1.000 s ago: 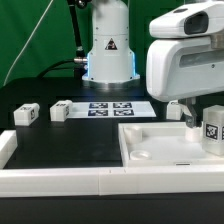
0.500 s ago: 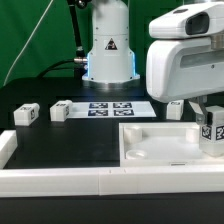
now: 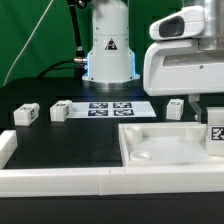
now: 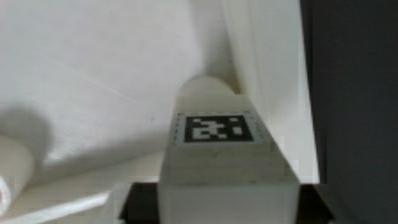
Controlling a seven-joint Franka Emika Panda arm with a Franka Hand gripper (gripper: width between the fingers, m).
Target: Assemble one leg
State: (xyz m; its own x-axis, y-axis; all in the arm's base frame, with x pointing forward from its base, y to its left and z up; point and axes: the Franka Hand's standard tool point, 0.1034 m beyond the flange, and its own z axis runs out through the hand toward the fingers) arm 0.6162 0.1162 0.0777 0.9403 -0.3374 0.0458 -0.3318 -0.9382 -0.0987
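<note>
My gripper (image 3: 212, 120) is shut on one leg (image 3: 214, 136), a small white block with a black-and-white tag. It holds the leg upright over the right edge of the white tray-like tabletop (image 3: 160, 148). In the wrist view the held leg (image 4: 221, 150) stands between the dark fingers (image 4: 150, 202), above the tabletop's inner corner (image 4: 107, 90). Three more legs lie on the black table: two at the exterior view's left (image 3: 26, 113) (image 3: 60, 110) and one behind the tabletop (image 3: 176, 108).
The marker board (image 3: 118, 108) lies flat in front of the robot base (image 3: 108, 50). A white rail (image 3: 60, 180) runs along the table's front edge. A green curtain hangs behind.
The gripper has stayed in place with the leg still in it, and the wrist has turned. The other legs have not moved.
</note>
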